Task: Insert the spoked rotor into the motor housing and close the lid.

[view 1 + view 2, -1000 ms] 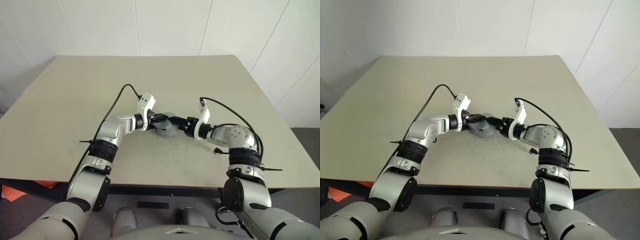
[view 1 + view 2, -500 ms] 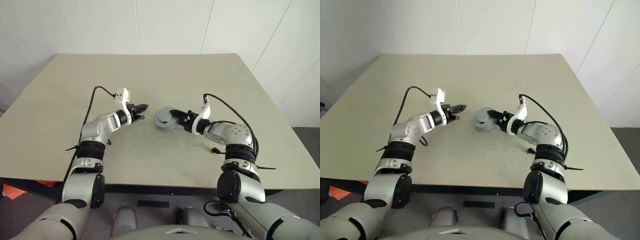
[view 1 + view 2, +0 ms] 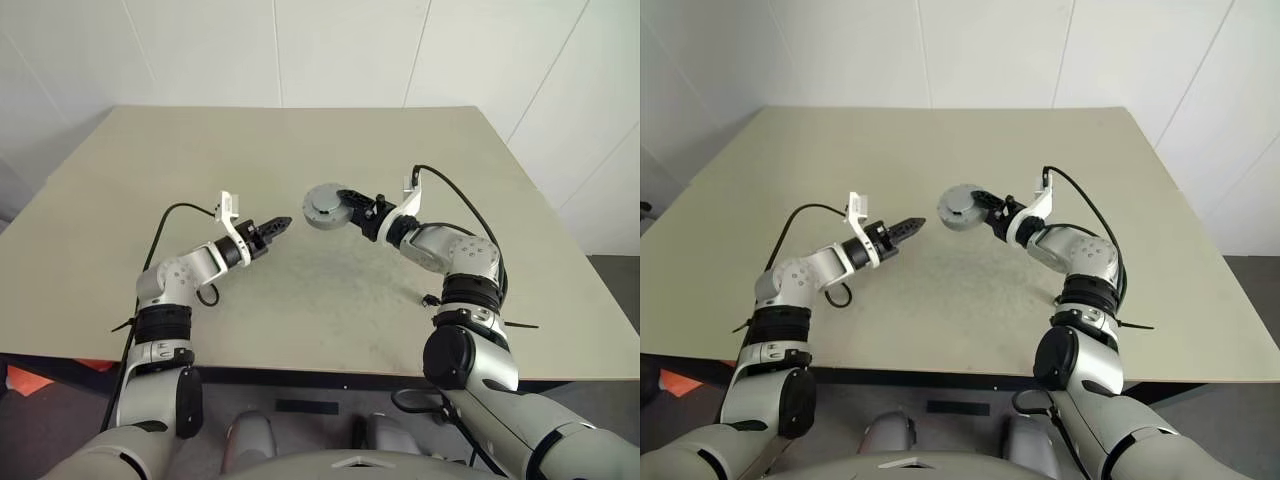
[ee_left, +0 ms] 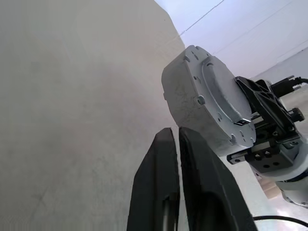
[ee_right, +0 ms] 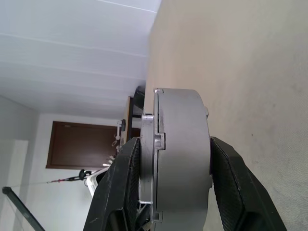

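Above the middle of the tabletop, clear of its surface, your right end effector holds the motor housing, which has the lid seated on it. The right wrist view shows its two fingers clamped across the flat faces, so the round body lies roughly flat between them, with the seam between lid and cup running along the rim. Read from this, the disc's axis stands roughly upright and crosswise to the fingers, and the rim looks toward your left arm.

Your left end effector points at that assembly from the robot's left, apart from it and slightly lower in the head views. Its fingers lie nearly together with only a thin slit between them, and they carry nothing.

Count: one housing, one lid, two end effectors, no loose parts lying on the tabletop. You cannot see the spoked rotor, since the lid covers the cup; it is presumably inside.

Judgement: the closing appears done or nearly so. The right arm is the one in contact with the assembly, so whatever follows turns on it, while the left would have to cross the open gap rightward to touch the facing rim.
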You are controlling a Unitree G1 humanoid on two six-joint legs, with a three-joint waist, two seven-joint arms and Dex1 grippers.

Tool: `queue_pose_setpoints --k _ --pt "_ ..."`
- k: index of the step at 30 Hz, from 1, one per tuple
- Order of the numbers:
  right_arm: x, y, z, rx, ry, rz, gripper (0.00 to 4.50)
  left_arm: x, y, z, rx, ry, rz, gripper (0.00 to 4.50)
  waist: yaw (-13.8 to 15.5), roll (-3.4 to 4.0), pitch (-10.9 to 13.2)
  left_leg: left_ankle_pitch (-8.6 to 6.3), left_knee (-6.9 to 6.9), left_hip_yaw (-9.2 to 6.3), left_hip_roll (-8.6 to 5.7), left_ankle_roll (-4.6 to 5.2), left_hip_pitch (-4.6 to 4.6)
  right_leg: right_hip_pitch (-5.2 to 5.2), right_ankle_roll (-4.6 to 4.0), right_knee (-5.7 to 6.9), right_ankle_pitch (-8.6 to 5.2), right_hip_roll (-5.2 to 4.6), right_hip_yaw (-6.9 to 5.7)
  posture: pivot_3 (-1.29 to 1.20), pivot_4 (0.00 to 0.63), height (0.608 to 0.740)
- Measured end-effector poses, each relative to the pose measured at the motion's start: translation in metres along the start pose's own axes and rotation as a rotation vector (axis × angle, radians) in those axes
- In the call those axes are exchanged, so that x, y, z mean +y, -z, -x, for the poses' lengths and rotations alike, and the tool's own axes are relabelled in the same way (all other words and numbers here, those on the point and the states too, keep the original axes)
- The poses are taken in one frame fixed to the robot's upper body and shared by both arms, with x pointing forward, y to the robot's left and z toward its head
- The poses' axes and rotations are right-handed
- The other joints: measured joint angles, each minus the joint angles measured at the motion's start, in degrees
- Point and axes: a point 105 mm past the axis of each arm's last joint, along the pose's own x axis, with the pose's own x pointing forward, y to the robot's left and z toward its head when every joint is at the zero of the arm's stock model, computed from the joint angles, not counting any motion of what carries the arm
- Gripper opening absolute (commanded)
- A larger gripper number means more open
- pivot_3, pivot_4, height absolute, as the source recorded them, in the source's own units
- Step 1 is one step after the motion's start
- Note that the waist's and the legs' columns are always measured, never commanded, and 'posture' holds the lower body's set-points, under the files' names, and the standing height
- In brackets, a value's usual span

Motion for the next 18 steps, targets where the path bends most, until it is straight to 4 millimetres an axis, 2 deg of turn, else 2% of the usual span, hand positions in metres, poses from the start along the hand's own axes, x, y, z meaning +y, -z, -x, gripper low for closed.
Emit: queue_pose_setpoints --k 9,13,18 --pt "0.006 0.001 0.0 0.009 -0.014 0.002 2.07 -0.017 0.005 0.006 0.019 0.104 0.077 4.41 0.0 0.0 0.0 0.0 0.01 0.0 0.0 0.0 0.01 0.0 0.01 0.02 0.01 0.0 0.01 0.0 0.0 0.74" --pt "0.024 0.007 -0.001 0.03 -0.077 0.012 2.07 -0.021 0.011 -0.001 0.036 0.144 0.213 4.46 0.0 0.0 0.0 0.0 0.02 0.0 0.0 0.0 0.0 0.0 0.03 0.02 0.02 0.02 0.01 0.0 0.0 0.74" --pt "0.044 0.015 -0.002 0.067 -0.137 0.043 2.07 -0.03 0.002 -0.007 -0.001 0.212 0.328 4.46 0.0 0.0 0.0 0.0 0.03 0.0 -0.01 0.0 0.01 0.01 0.07 0.02 0.04 0.01 0.02 0.0 0.0 0.74"
